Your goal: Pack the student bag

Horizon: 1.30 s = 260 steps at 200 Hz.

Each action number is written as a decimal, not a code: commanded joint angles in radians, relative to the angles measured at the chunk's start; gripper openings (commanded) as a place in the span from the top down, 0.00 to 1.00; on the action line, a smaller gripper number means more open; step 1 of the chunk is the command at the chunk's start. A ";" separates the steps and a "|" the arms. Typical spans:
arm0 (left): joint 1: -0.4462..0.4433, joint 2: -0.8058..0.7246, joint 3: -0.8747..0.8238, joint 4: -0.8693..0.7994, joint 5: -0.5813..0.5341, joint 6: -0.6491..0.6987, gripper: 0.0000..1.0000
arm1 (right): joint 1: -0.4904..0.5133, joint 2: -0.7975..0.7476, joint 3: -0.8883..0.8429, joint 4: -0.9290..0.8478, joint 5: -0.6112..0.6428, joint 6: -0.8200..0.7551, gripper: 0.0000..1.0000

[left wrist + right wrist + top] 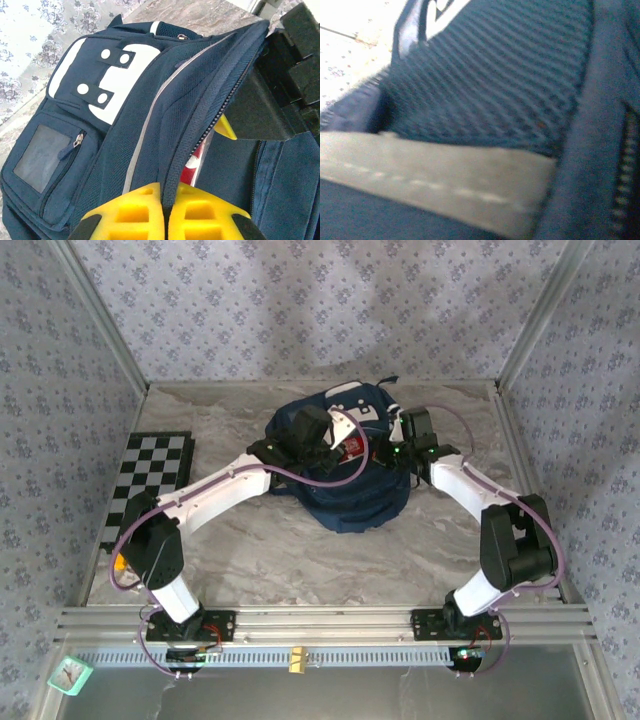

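The student bag, navy blue with a white buckle patch, lies at the back middle of the table with its main zip open. My left gripper is shut, its yellow fingers pinching the zipper edge of the flap. Something red shows inside the opening. My right gripper is at the bag's right side. One of its yellow fingertips sits under the raised flap edge, which runs taut up to it. The right wrist view is blurred navy mesh and a pale trim band, with the fingers hidden.
A black-and-white chequered mat lies at the left edge of the table. A small orange-yellow item sits beside the left arm's base. A teal object lies below the rail at the bottom left. Patterned walls close in three sides.
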 commanded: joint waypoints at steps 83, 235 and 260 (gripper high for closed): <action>0.042 -0.177 -0.105 0.043 0.189 -0.398 0.46 | -0.131 -0.475 -0.185 -0.295 -0.017 -0.144 0.68; 0.393 0.099 -0.261 0.394 0.534 -1.048 0.46 | 0.154 -0.171 -0.068 -0.186 0.071 0.076 0.52; 0.373 0.128 -0.247 0.397 0.540 -1.033 0.49 | 0.131 -0.136 -0.064 -0.180 0.059 0.069 0.52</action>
